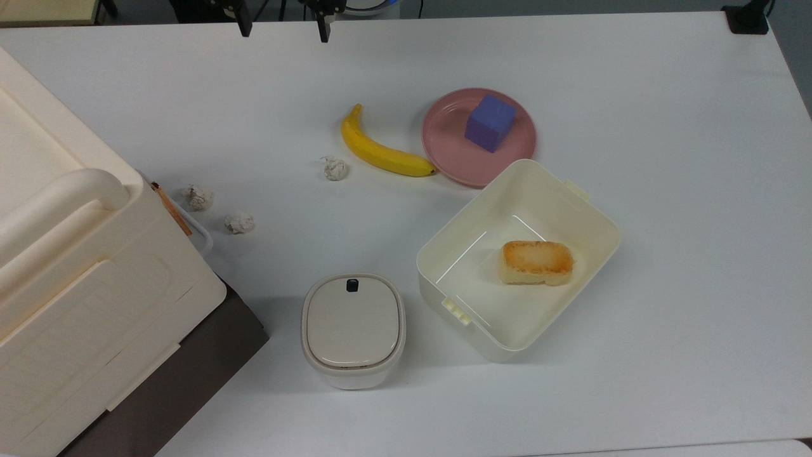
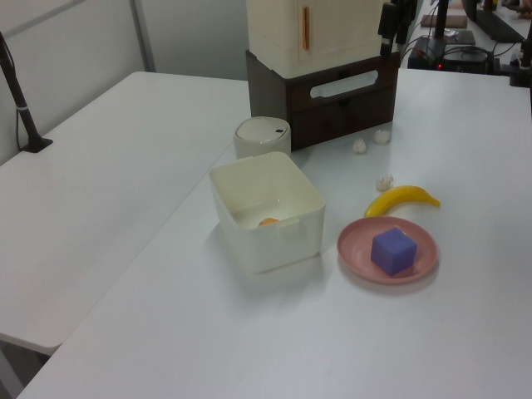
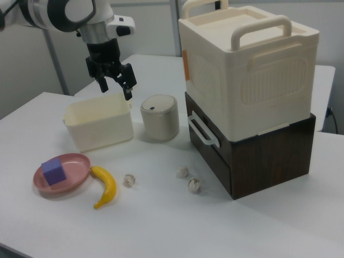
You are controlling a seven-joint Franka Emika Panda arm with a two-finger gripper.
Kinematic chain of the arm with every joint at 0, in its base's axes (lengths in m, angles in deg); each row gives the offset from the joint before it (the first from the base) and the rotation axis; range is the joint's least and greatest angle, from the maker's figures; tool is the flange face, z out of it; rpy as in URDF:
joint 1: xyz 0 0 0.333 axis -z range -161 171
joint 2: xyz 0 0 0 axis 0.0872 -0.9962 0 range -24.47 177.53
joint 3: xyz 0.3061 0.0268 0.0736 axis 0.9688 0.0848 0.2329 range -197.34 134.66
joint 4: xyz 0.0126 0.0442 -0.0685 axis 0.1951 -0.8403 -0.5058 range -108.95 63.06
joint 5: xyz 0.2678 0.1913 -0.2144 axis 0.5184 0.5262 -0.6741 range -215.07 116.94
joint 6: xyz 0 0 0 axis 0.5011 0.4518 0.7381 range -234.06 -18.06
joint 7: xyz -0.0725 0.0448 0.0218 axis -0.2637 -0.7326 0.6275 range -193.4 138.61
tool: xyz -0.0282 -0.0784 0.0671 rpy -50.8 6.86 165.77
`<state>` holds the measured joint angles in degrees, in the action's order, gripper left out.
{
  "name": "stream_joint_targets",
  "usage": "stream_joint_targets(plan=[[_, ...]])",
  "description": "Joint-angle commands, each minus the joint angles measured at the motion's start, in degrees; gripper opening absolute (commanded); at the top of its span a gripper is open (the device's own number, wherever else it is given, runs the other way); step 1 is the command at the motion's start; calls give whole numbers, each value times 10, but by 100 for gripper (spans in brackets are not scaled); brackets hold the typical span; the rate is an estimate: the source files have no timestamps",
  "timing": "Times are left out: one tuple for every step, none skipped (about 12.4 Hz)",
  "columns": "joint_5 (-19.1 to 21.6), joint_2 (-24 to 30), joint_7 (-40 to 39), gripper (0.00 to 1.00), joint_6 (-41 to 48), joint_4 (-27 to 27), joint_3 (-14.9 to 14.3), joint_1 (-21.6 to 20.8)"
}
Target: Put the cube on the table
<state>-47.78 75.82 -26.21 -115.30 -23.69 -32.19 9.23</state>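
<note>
The blue-purple cube (image 1: 490, 122) sits upright on the round pink plate (image 1: 444, 145), toward the plate's far-right side in the top view. It also shows on the plate in the left view (image 2: 393, 251) and the right view (image 3: 54, 171). The white table (image 1: 666, 190) carries everything. My gripper (image 1: 284, 28) hangs at the top view's upper edge, well to the left of the plate. In the right view my gripper (image 3: 114, 88) is high above the table, over the cream box. Its fingers are wide open and hold nothing.
A banana (image 1: 380, 152) lies just left of the plate. A cream box (image 1: 590, 209) holding a toasted bread block (image 1: 536, 261) stands close to the plate's near side. A lidded bin (image 1: 353, 327), three paper balls (image 1: 334, 168) and a large cream container (image 1: 76, 266) stand to the top view's left.
</note>
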Motion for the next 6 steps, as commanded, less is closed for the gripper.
stream_joint_targets(plan=[[-38,5,-1,100,30,-6,22,-5],[-38,4,1,100,32,-8,25,-7],[-47,4,-1,100,33,-14,47,-8],[-50,4,-3,100,38,-21,62,-9],[-47,4,-3,100,50,-23,65,-11],[-43,4,0,100,75,-25,77,-18]])
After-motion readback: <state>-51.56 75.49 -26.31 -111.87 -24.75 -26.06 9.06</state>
